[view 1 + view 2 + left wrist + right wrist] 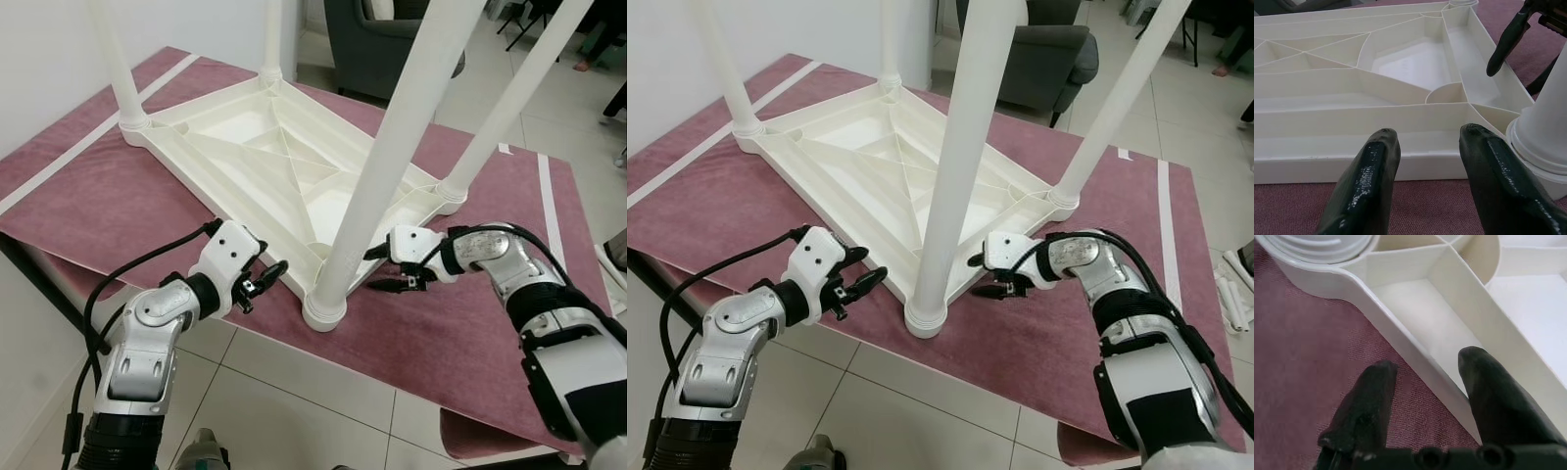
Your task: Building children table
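Upturned children table on maroon-clothed table

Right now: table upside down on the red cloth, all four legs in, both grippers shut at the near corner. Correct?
Not quite: both grippers are open, not shut. The left wrist view shows the left gripper with its fingers spread before the table's rim, and the right wrist view shows the right gripper open astride that rim. The rest holds: table inverted on the red cloth, four legs in.
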